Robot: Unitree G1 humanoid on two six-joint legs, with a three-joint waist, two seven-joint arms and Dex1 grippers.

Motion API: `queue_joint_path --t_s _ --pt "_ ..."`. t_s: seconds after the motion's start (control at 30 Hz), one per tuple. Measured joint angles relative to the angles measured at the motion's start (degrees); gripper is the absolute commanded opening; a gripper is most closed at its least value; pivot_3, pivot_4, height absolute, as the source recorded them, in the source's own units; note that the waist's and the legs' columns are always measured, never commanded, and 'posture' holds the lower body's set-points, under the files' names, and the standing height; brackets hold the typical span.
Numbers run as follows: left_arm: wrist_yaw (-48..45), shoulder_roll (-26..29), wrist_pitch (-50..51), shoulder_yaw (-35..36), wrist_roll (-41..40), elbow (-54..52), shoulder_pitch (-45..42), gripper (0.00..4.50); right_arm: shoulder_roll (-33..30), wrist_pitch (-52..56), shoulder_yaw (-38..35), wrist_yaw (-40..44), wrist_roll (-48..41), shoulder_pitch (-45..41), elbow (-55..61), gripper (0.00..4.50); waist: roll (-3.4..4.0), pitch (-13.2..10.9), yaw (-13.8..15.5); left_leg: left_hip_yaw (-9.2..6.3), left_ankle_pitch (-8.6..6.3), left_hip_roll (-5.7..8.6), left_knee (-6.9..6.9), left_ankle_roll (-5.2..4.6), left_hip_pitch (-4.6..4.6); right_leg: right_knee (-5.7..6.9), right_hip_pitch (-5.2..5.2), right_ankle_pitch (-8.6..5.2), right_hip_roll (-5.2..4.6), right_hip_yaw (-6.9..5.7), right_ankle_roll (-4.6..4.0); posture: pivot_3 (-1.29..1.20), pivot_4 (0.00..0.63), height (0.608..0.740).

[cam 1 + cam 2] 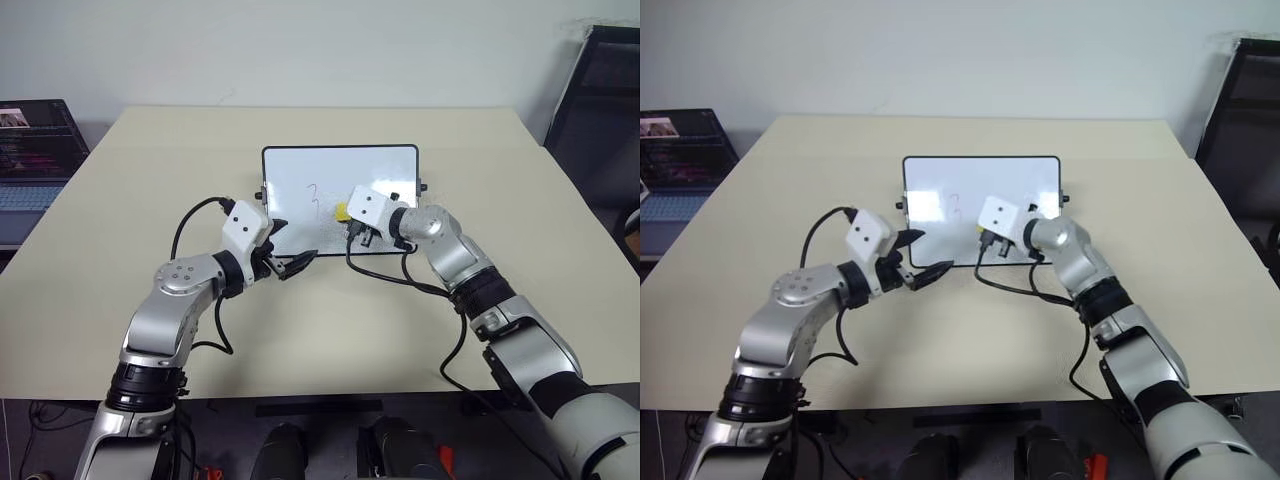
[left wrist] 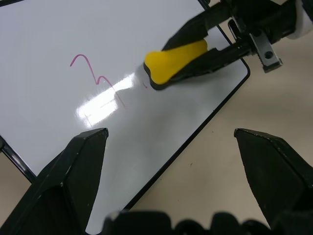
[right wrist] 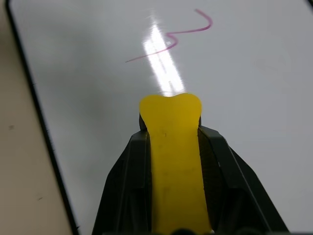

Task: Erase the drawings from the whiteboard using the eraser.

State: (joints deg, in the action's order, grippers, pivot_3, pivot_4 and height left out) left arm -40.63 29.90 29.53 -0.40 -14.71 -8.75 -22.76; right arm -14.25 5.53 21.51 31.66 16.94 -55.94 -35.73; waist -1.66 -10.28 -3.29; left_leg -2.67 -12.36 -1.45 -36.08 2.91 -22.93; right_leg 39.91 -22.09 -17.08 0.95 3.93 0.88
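Eraser held on the whiteboard beside a remaining mark

The left end effector [image 1: 287, 262] is seen spread at the near edge of the whiteboard [image 1: 380, 162] on the counter [image 1: 320, 330]. The eraser [image 2: 173, 63] is pinched by the right end effector [image 1: 347, 215], beside the drawings [image 2: 95, 78]

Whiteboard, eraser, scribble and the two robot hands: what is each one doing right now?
whiteboard: flat on the table, mostly wiped clean.
drawings: one purple "3" squiggle left.
eraser: pinched, over the board beside the squiggle.
right gripper: shut on the eraser.
left gripper: open, empty, at the board's edge.
laptop: open, screen lit.
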Motion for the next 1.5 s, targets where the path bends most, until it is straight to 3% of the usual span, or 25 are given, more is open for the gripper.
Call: queue_joint_path --t_s 0.13,0.43,0.73,1.13,1.3,1.5 --pt "0.0 0.0 -0.1 -0.3 0.0 0.0 0.3 4.50 0.5 -1.0 -0.2 -2.2 0.4 -1.2 -1.1 0.98 0.00 0.0 0.0 0.01 -0.01 0.01 0.03 0.00 -0.03 -0.04 -0.02 0.00 0.00 0.02 0.00 0.00 0.150 0.740" --pt "0.0 0.1 -0.2 -0.3 0.0 0.0 1.3 4.50 -1.1 1.1 3.9 7.8 1.1 3.5 5.4 0.98 0.00 0.0 0.0 -0.01 -0.02 0.00 0.07 0.01 -0.04 -0.08 -0.02 -0.02 -0.01 0.01 -0.03 0.00 0.150 0.740" --pt "0.0 0.1 -0.2 -0.3 0.0 0.0 1.4 4.50 0.5 -2.2 1.0 -6.2 3.7 -0.9 0.2 0.98 -0.01 0.0 0.0 0.00 -0.01 0.01 0.08 0.01 -0.06 -0.08 -0.04 -0.02 -0.01 0.03 -0.03 0.00 0.150 0.740" --pt "0.1 0.0 -0.2 -0.4 0.0 0.0 1.8 4.50 -0.9 0.7 1.9 3.9 2.7 4.7 7.3 0.98 -0.01 0.0 0.0 -0.03 -0.03 -0.01 0.10 0.02 -0.09 -0.16 -0.05 -0.03 -0.01 0.02 -0.04 0.00 0.150 0.740" --pt "1.4 -0.2 -0.3 -0.1 0.1 0.0 1.9 4.50 0.2 5.1 -3.6 3.5 -2.7 6.5 11.6 0.98 -0.01 0.0 0.1 -0.08 -0.03 -0.01 0.11 0.02 -0.17 -0.18 -0.10 -0.03 -0.01 0.03 -0.05 0.00 0.150 0.740" --pt "5.3 -2.0 -1.9 2.3 0.1 0.6 2.3 4.50 -0.1 13.9 -11.9 6.8 -13.6 14.9 27.0 0.98 -0.01 0.0 0.4 -0.23 -0.05 -0.02 0.13 0.03 -0.41 -0.46 -0.13 -0.03 -0.03 -0.12 -0.05 0.00 0.150 0.740"
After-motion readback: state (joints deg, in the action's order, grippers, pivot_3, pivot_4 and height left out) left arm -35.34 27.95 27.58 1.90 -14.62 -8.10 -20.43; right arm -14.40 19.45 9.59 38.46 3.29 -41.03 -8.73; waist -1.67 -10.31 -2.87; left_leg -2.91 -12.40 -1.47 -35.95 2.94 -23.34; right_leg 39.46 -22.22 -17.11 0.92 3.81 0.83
